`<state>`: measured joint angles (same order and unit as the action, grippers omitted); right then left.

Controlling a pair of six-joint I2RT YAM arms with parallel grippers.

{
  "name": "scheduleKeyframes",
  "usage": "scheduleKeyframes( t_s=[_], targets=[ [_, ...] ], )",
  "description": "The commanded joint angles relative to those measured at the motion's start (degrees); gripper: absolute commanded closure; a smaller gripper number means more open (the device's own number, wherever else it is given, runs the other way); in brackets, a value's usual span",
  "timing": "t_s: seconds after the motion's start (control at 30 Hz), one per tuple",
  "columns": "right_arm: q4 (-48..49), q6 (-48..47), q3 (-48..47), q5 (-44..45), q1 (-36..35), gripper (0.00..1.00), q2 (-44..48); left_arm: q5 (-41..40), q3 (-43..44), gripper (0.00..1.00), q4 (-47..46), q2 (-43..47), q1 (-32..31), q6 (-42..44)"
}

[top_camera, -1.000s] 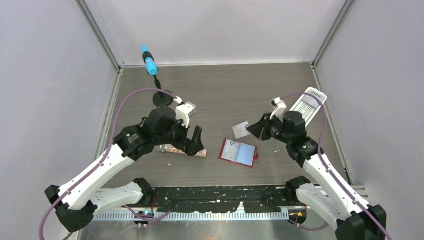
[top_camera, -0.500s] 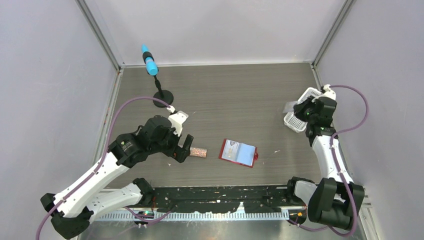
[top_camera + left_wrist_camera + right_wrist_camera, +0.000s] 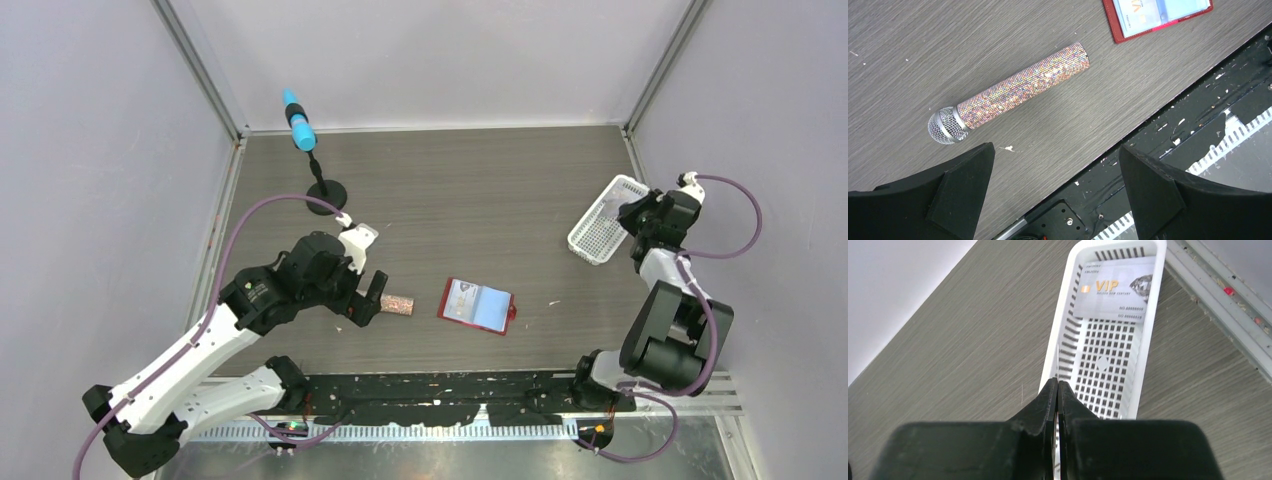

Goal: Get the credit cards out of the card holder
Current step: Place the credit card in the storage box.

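One card (image 3: 1113,287) lies in the basket (image 3: 1108,385); open wallet (image 3: 477,305) seems to hold more. Right fingers (image 3: 1047,407) together, left fingers (image 3: 960,187) apart.

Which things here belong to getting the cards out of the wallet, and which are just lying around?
Job: red wallet, lying open; VIP card, lying in the white basket.
Lying around: glittery microphone; blue-topped stand.

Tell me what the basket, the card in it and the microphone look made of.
Basket: likely white moulded plastic, glossy, with gridded holes. Card: probably plastic, smooth silvery print with VIP lettering. Microphone: body covered in glittery rhinestone-like sequins, head a metal-looking wire mesh.
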<state>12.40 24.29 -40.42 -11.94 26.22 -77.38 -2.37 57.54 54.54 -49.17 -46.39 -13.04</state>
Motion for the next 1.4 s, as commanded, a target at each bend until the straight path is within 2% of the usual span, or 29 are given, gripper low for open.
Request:
scheduleKeyframes(
  t_s=[0.0, 0.1, 0.5, 0.83, 1.37],
  targets=[
    [8.98, 2.70, -3.77, -2.11, 2.16, 0.95, -4.37, 0.83, -0.06, 0.00, -1.49, 0.59, -0.02, 0.56],
    [12.13, 4.11, -4.51, -3.64, 3.71, 0.95, -7.76, 0.96, 0.00, 0.00, -1.39, 0.55, -0.02, 0.60],
    [14.48, 7.01, -11.25, -5.51, 4.76, 0.95, -17.41, 1.41, 0.12, 0.00, -1.57, 0.29, -0.06, 0.65],
    [11.73, 7.35, -14.33, -4.85, 5.88, 0.95, -20.76, 0.88, 0.10, 0.00, -1.59, 0.69, -0.02, 0.65],
    [14.16, 8.73, -16.84, -6.65, 6.20, 0.95, -26.90, 1.09, 0.01, 0.00, -1.76, 1.17, -0.02, 0.73]
  ],
)
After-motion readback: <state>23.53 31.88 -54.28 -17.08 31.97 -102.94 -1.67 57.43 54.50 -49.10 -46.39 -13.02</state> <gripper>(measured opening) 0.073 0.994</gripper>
